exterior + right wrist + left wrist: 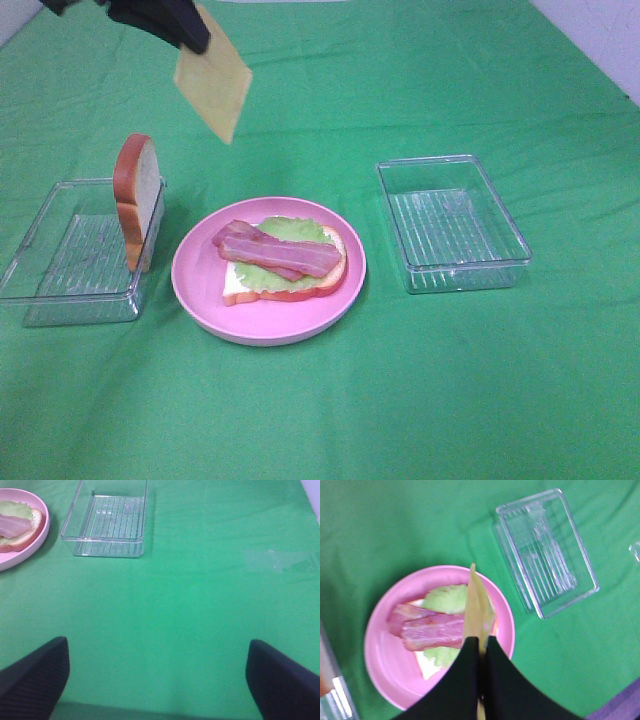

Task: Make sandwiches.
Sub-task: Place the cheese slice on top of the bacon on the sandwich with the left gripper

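— Across the whole frame, what covers the tabletop [500, 380]?
— Green cloth; pale wall at the upper right corner.
— And the tools?
— Left tool [190, 35], upper left, pinches the cheese square [212, 82] aloft. Right tool [157, 680] stands spread, empty. The open sandwich [285, 265] sits on the pink plate [200, 275], centre.

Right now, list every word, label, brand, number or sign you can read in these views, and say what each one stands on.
None: no readable text shows in any view.
The cheese square held by the left gripper, the bread slice in the left tray, the bacon strips, the pink plate, the right tray and the green cloth all appear unmarked; the trays show only moulded ribs.
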